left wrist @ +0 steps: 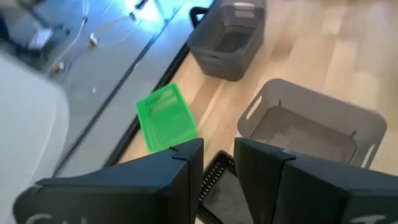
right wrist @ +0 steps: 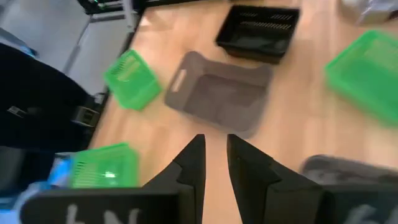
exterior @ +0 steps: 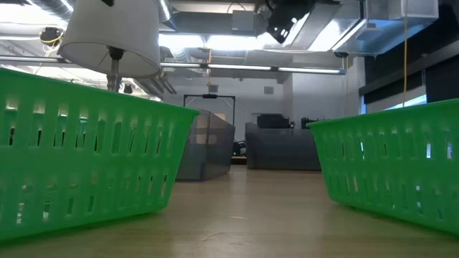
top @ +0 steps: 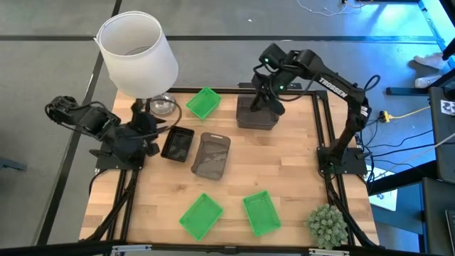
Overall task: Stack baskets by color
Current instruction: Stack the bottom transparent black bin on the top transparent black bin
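Two grey-brown baskets stand on the table, one at the far edge point(top: 256, 117) and one in the middle point(top: 212, 154). A black basket point(top: 178, 144) rests on its bottom just left of the middle one. One green basket point(top: 204, 103) sits at the far edge. Two more green baskets point(top: 200, 215) point(top: 261, 212) sit near the front. My right gripper point(top: 264, 96) point(right wrist: 216, 155) hovers open above the far grey basket point(right wrist: 348, 171), with nothing between its fingers. My left gripper point(top: 151, 135) point(left wrist: 219, 168) is open, raised beside the black basket point(left wrist: 214, 186).
A white lampshade point(top: 137, 53) rises over the far left corner, close to my left arm. A round green plant ball point(top: 327, 225) sits at the near right corner. Bare wood lies between the middle grey basket and the right edge point(top: 298, 163).
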